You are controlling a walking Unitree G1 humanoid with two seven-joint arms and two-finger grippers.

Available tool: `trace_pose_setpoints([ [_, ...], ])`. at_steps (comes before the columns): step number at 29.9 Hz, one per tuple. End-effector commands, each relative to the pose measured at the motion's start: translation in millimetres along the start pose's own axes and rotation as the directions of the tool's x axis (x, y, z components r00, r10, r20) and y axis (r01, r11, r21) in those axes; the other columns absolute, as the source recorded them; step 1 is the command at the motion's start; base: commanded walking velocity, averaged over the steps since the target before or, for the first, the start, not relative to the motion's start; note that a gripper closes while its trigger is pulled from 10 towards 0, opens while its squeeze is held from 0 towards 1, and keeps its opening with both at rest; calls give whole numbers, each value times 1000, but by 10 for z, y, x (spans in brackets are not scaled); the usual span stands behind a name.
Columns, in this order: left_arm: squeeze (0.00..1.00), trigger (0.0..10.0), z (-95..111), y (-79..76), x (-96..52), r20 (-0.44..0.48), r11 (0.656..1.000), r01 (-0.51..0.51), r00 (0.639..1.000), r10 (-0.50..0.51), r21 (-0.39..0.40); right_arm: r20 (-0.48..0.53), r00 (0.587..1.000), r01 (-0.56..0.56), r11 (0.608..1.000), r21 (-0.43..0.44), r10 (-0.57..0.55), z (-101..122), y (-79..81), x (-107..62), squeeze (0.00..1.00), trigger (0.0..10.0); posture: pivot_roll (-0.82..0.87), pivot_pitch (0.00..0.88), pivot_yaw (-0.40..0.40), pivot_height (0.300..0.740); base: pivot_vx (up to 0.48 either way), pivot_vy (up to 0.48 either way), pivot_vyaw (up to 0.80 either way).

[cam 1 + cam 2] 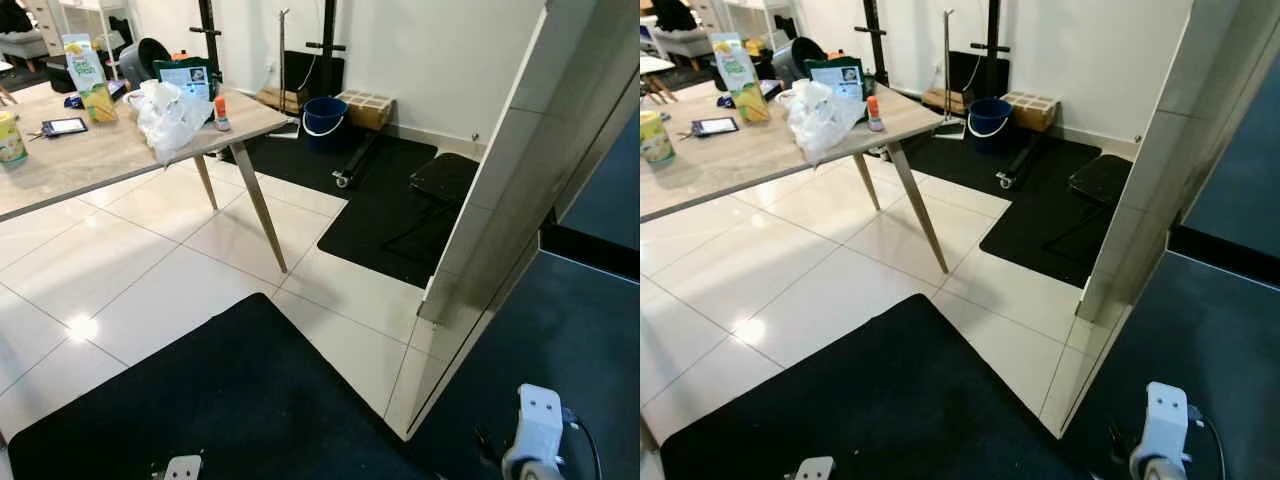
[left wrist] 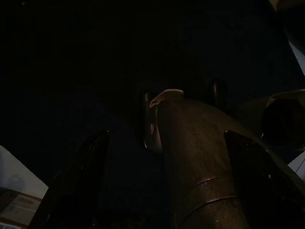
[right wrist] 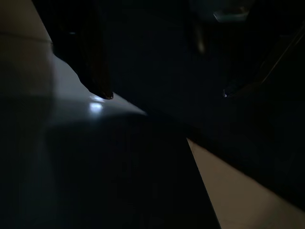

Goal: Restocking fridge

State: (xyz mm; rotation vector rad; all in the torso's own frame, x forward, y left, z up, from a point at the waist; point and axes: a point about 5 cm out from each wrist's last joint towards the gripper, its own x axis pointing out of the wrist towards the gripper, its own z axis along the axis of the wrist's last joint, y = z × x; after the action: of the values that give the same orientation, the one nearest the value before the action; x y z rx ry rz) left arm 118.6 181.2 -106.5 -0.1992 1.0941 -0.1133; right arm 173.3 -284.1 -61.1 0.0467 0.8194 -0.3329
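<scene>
Worktop [image 1: 90,150]: pale wood grain, with tapered light-wood legs. Floor [image 1: 120,270]: glossy white tiles with thin grey joints. Mats [image 1: 230,400]: plain black. Carton [image 1: 88,78]: green and yellow print on white. Bag [image 1: 168,115]: translucent white. Bottle [image 1: 221,112]: white with an orange cap. Bucket [image 1: 324,118]: blue. Wall [image 1: 440,50]: white. Panel [image 1: 520,180]: light grey.

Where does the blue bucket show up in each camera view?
Left eye view: the round blue plastic bucket stands on the floor near the white wall, top centre.
Right eye view: same bucket, top centre.
Wrist views: too dark to tell.
Shared landmark: the light wooden table's slanted leg.
</scene>
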Motion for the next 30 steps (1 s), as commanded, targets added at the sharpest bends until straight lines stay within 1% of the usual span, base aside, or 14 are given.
trace_pose_setpoints([
  [1, 0, 10000, -104, -26, -8, -44, 1000, 12, 999, -12, 7, -53, 999, -4, 1000, -23, 3, -122, 27, -21, 0, 10000, 55, 0, -23, 740, 0, 0, 0],
  [2, 0, 10000, -92, -20, -7, -41, 1000, 7, 999, -7, 13, -113, 994, -10, 998, -57, 3, -289, 29, -66, 0, 10000, 62, 0, -28, 740, 0, 0, 0],
  [3, 0, 10000, -92, -20, -7, -41, 1000, 7, 999, -7, 13, -113, 994, -10, 998, -57, 3, -289, 29, -66, 0, 10000, 62, 0, -28, 740, 0, 0, 0],
  [5, 0, 10000, -85, -15, -6, -41, 999, 0, 999, 1, 32, -179, 984, -26, 992, -123, 3, -453, 40, -115, 0, 10000, 62, 0, -28, 740, 0, 0, 0],
  [6, 0, 10000, -84, -13, -6, -43, 999, -3, 999, 5, 41, -198, 980, -32, 989, -146, 2, -500, 45, -130, 0, 10000, 62, 0, -28, 740, 0, 0, 0],
  [7, 0, 10000, -84, -13, -6, -43, 999, -3, 999, 5, 41, -198, 980, -32, 989, -146, 2, -500, 45, -130, 0, 10000, 62, 0, -28, 740, 0, 0, 0],
  [8, 0, 10000, -89, -7, -8, -48, 998, -11, 999, 14, 66, -239, 971, -45, 978, -205, -5, -573, 56, -151, 0, 10000, 64, 0, -25, 740, 0, 0, 0],
  [9, 0, 10000, -97, 19, -14, -52, 993, -40, 998, 46, 109, -271, 962, -53, 965, -257, -19, -638, 69, -172, 0, 10000, 61, 0, -24, 740, 0, 0, 0],
  [13, 0, 10000, -89, 50, -21, -44, 984, -73, 996, 81, 160, -278, 960, -67, 949, -308, -22, -647, 91, -172, 0, 10000, 40, 0, -24, 740, 0, 0, 0],
  [18, 0, 10000, -59, 83, -23, -34, 981, -110, 993, 116, 161, -269, 963, -70, 941, -330, -23, -614, 104, -158, 0, 10000, 31, 0, -26, 740, 0, 0, 0],
  [22, 0, 10000, 1, 64, -6, -6, 984, -120, 993, 122, 133, -275, 961, -65, 952, -300, -21, -602, 84, -154, 0, 10000, 43, 0, -26, 740, 0, 0, 0],
  [26, 0, 10000, 56, 60, 4, 20, 983, -138, 990, 137, 123, -285, 958, -87, 946, -313, -6, -627, 113, -161, 0, 10000, 52, 0, -30, 740, 0, 0, 0],
  [27, 0, 10000, 72, 76, 1, 28, 983, -147, 989, 145, 114, -287, 958, -102, 941, -324, 5, -637, 144, -163, 0, 10000, 51, 0, -27, 740, 0, 0, 0],
  [30, 0, 10000, 70, 106, -10, 26, 981, -148, 989, 146, 127, -289, 957, -111, 940, -322, 14, -659, 183, -169, 0, 10000, 47, 0, -12, 740, 0, 0, 0],
])
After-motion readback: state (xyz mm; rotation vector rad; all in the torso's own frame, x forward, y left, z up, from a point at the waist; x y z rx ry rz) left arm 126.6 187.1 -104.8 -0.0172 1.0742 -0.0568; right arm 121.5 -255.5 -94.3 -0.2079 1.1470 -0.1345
